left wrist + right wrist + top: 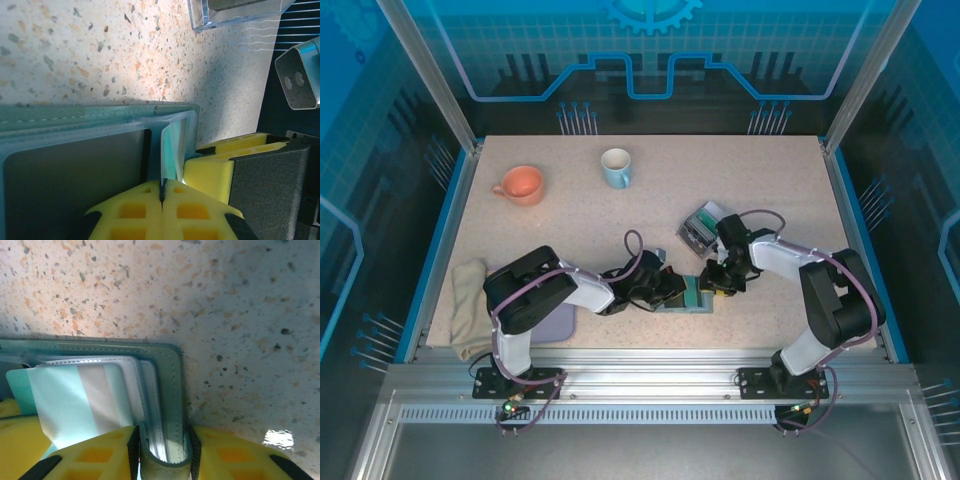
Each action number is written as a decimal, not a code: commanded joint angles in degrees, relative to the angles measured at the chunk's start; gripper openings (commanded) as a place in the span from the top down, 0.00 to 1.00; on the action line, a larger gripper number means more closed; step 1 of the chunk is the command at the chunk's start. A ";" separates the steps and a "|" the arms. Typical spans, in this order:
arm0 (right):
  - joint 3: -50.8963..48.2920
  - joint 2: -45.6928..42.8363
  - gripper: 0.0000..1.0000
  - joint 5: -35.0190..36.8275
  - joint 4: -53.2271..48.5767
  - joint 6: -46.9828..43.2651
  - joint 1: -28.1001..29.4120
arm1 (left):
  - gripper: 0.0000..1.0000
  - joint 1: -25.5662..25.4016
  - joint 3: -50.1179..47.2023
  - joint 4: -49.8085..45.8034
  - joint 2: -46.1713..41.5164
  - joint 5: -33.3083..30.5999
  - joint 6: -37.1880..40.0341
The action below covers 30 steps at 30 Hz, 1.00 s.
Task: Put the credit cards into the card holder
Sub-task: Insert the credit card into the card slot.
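Observation:
The sage grey-green card holder [697, 297] lies open near the table's front, between both arms. My right gripper [164, 442] is part open around the holder's folded edge [170, 375], with the cover and inner pocket layers between its fingers. My left gripper [162, 189] is shut on a teal card [171, 147], held edge-on with its far end among the holder's pockets [100, 114]. A dark card [75, 175] lies in a pocket beside it. From the right wrist, the teal card [75, 400] shows a grey stripe. In the top view the left gripper [670, 290] and right gripper [715, 280] meet at the holder.
A small clear box [703, 225] sits just behind the right gripper, and appears as the clear box [235, 12] in the left wrist view. An orange mug [520, 185] and blue mug [616, 167] stand at the back. A beige cloth [470, 305] lies front left.

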 commanded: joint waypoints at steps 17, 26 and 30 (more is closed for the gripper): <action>-4.04 0.39 0.68 -2.72 1.70 3.05 -0.45 | 0.95 -1.79 4.81 -19.81 -3.61 -2.96 6.79; -4.23 0.26 0.68 -4.83 2.51 3.44 -0.48 | 0.96 -1.90 9.15 -19.39 1.14 2.16 7.50; -3.37 0.07 0.65 0.50 -0.54 4.08 -0.47 | 0.94 -1.80 7.77 -23.06 -0.95 -0.86 7.67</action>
